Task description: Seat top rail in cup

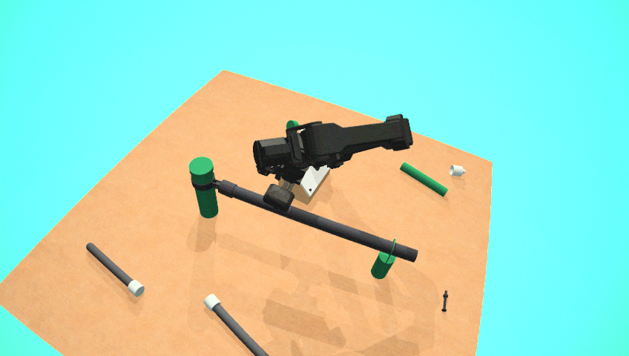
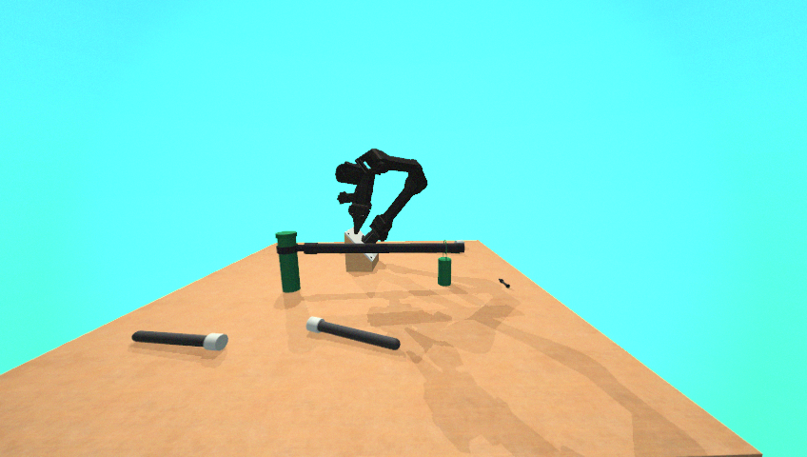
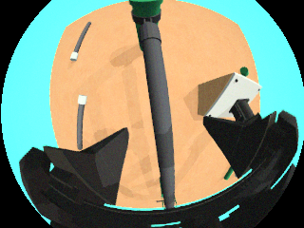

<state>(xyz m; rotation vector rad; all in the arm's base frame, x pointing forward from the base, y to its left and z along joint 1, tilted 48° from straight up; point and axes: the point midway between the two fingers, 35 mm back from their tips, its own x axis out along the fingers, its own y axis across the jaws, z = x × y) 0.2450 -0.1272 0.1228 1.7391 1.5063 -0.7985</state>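
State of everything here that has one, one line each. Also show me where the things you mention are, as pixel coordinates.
gripper [image 3: 167, 125]: open, clear of the rail
rail [image 1: 335, 227] [image 2: 396, 248] [image 3: 159, 104]: through the loop, its end at the cup
end cup [image 1: 227, 188] [image 2: 310, 248] [image 3: 150, 32]: on the band, seating depth unclear
brace band [image 1: 202, 185] [image 2: 286, 249]: around the big post, near its cap
big post [image 1: 207, 202] [image 2: 289, 274]: upright

The rail [image 1: 335, 227] [image 2: 390, 248] [image 3: 160, 104] spans from the cup [image 1: 228, 188] [image 2: 310, 248] [image 3: 150, 32] beside the big post [image 1: 207, 200] [image 2: 289, 271] [image 3: 146, 7] through the loop above the short post [image 1: 382, 265] [image 2: 444, 271]. In the exterior view, two mallets [image 1: 110, 265] [image 1: 236, 328] [image 2: 169, 338] [image 2: 359, 333] [image 3: 82, 40] [image 3: 81, 121] lie before it, the bolt [image 1: 444, 301] [image 2: 503, 283] right of the short post.
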